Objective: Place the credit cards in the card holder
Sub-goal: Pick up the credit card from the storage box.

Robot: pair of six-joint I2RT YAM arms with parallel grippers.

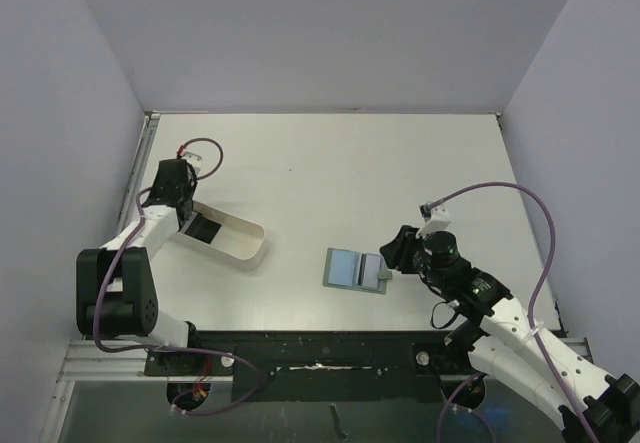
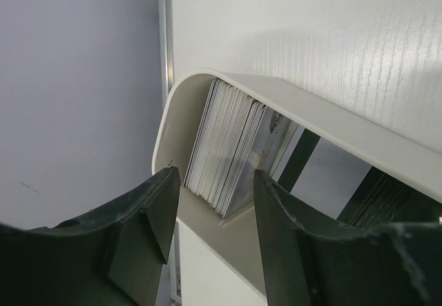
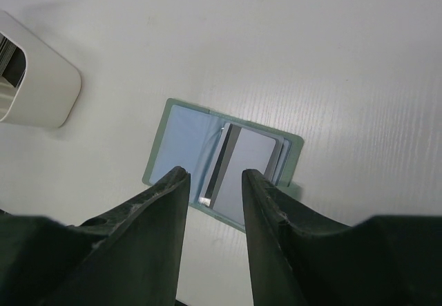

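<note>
Because the left tool [image 2: 214,182], jaws apart, hangs over tightly stacked credit cards [image 2: 224,147] in the tray [image 2: 324,119], closing may pinch several; the right tool [image 3: 215,178], also apart and empty, hovers above the open card holder [image 3: 186,137].

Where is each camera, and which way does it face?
Top external: above and behind the bases, looking down on the table; left arm, right arm show.
Left wrist: on the left gripper, facing into the white tray of credit cards; its fingers show.
Right wrist: on the right gripper, facing down at the open card holder; its fingers show.
Shared: top and right wrist show card holder and tray.
</note>
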